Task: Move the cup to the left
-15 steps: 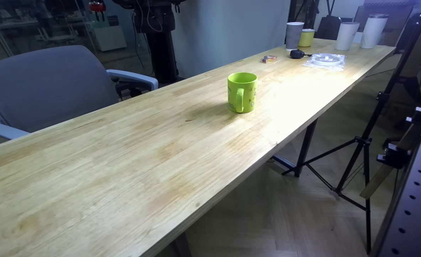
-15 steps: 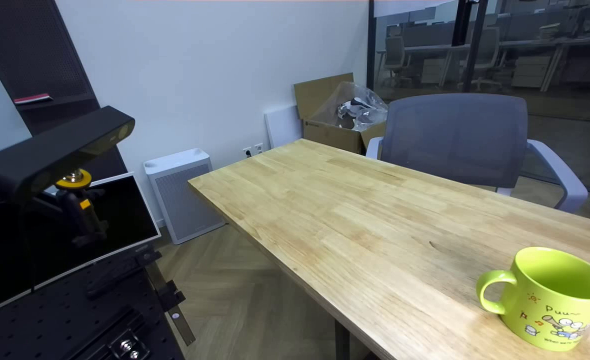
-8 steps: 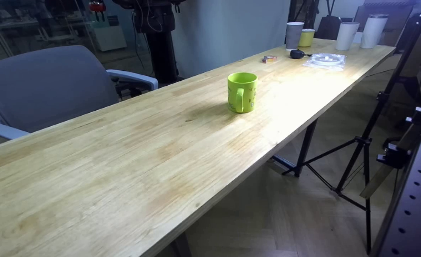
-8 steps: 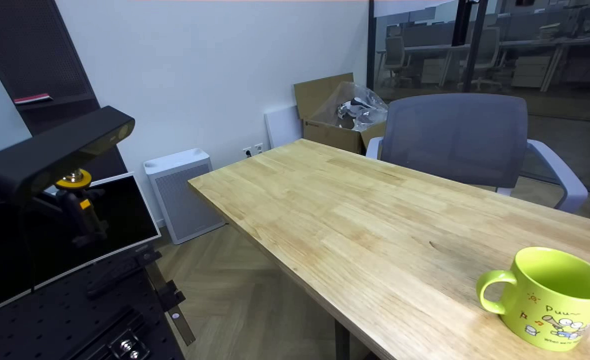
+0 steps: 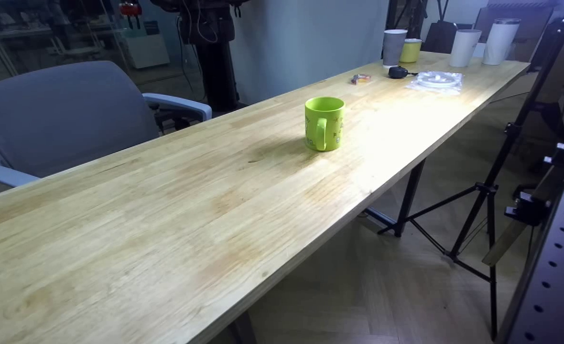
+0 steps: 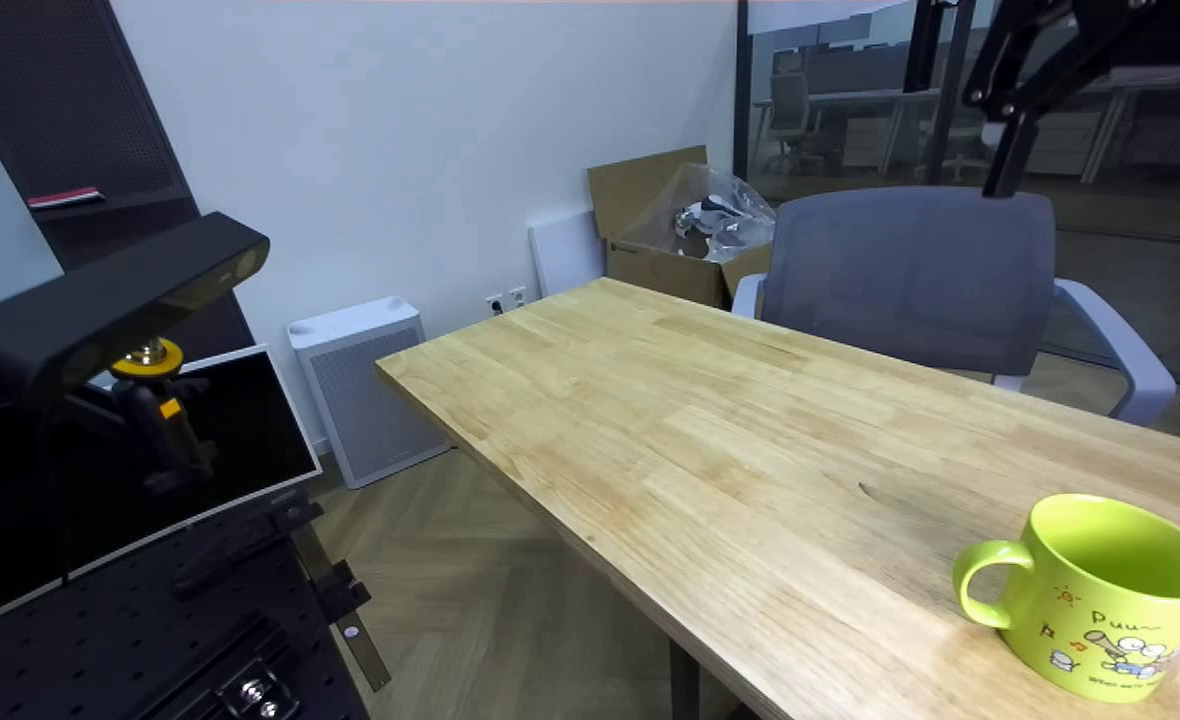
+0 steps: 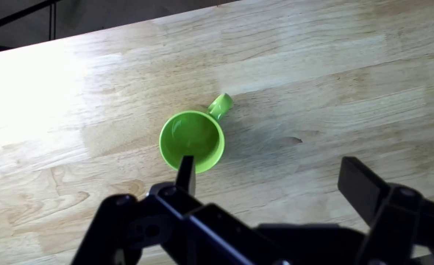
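Observation:
The lime-green cup (image 5: 330, 125) stands upright on the wooden table in both exterior views, a cartoon print on its side. Seen from above in the wrist view, the cup (image 7: 191, 129) shows its empty inside, with its handle toward the upper right. My gripper (image 7: 267, 163) is open above the table, nothing between its fingers. From the wrist camera, its left finger (image 7: 186, 173) overlaps the cup's near rim, while the gap lies to the right of the cup. An exterior view has the gripper (image 6: 1110, 205) at the top right, well above the cup.
A grey tumbler (image 5: 394, 48), a small yellow cup (image 5: 410, 51), white cups (image 5: 465, 48), a plastic-wrapped item (image 5: 437, 80) and a small black object (image 5: 397, 72) sit at the table's far end. An office chair (image 6: 915, 280) stands against the long edge.
My gripper has come into an exterior view at the top right, where half a second ago it was out of sight. The cup has not moved.

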{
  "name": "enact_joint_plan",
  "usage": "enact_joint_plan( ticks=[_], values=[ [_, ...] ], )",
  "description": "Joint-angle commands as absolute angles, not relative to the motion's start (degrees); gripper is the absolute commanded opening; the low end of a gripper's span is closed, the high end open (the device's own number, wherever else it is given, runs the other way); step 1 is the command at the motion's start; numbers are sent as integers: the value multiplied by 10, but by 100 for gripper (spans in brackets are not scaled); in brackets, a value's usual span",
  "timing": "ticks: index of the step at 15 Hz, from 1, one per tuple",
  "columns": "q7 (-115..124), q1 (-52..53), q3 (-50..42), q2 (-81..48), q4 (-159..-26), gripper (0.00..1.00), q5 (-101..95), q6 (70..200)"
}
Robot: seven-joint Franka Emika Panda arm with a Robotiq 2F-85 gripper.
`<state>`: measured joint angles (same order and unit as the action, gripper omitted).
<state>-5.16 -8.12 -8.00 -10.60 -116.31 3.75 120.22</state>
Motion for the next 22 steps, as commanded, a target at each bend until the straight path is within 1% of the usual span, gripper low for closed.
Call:
enact_joint_plan(
  ticks=[1,10,12,13,22],
  values=[
    [-47,-95,-82,-152,-1158,100,49,1244],
    [-15,-117,-89,-227,-1156,100,67,1364],
    [-3,-111,-95,-230,-1148,100,48,1333],
    [-30,-120,-87,-227,-1162,100,58,1352],
    [-22,-119,-89,-229,-1161,100,55,1347]
  ],
)
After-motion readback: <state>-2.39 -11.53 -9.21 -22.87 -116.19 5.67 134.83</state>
